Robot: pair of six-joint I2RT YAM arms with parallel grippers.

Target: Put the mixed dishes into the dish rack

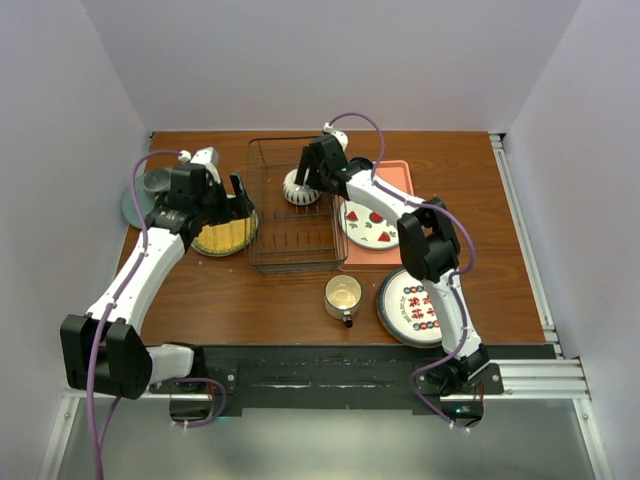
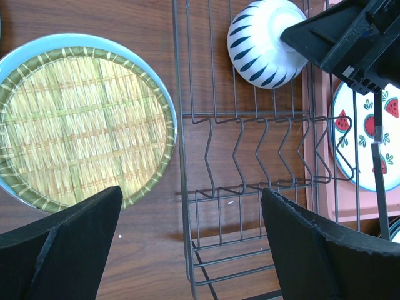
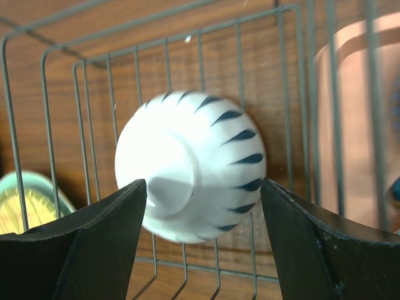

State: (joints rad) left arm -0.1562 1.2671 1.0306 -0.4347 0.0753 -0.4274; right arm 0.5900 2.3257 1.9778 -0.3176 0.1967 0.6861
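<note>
Inside the dish rack (image 1: pixel 295 238), right claw (image 3: pixel 203 187) straddles the upturned bowl (image 2: pixel 259 47).

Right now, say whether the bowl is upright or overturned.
Overturned: the bowl shows its foot ring facing up, inside the dish rack.

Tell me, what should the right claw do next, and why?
Probably close the right claw on the bowl and shift it a little. The striped bowl already lies upside down inside the dish rack, and the jaws stand open either side of it, but this placing doesn't look done yet.
</note>
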